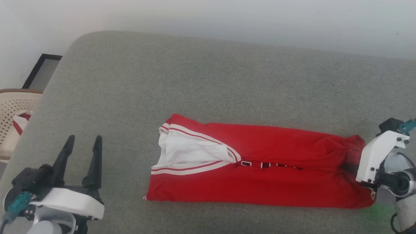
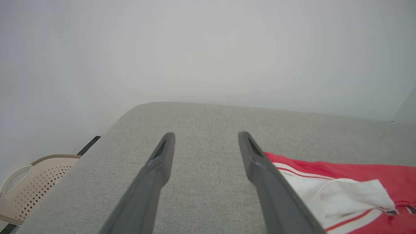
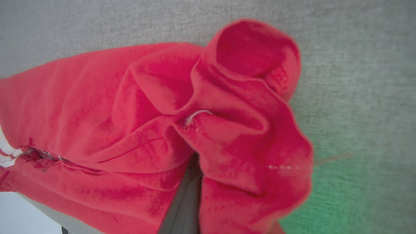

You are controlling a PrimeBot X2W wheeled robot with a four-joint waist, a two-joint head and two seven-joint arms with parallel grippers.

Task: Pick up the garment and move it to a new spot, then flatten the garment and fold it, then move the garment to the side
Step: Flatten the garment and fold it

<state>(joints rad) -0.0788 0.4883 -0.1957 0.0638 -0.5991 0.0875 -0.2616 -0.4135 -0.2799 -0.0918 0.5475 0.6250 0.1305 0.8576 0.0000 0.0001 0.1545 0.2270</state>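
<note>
1. Red garment (image 1: 276, 169) lies as a long folded strip on the grey surface (image 1: 162, 81). Its long axis runs left to right in the head view, neck end left, bottom end right.
2. Right gripper (image 3: 185, 195) pinches the bunched right end, and cloth folds around its fingers.
3. Left gripper (image 1: 84, 138) hovers at lower left, well apart from the garment, fingers spread wide.
4. Basket (image 1: 13, 110) stands off the surface's left edge with a striped cloth (image 1: 21, 122) in it.
5. Matte red fabric has white-red-white trim at the neck, with white lining showing. Dark marks run along the middle, and wrinkles gather at the right.
</note>
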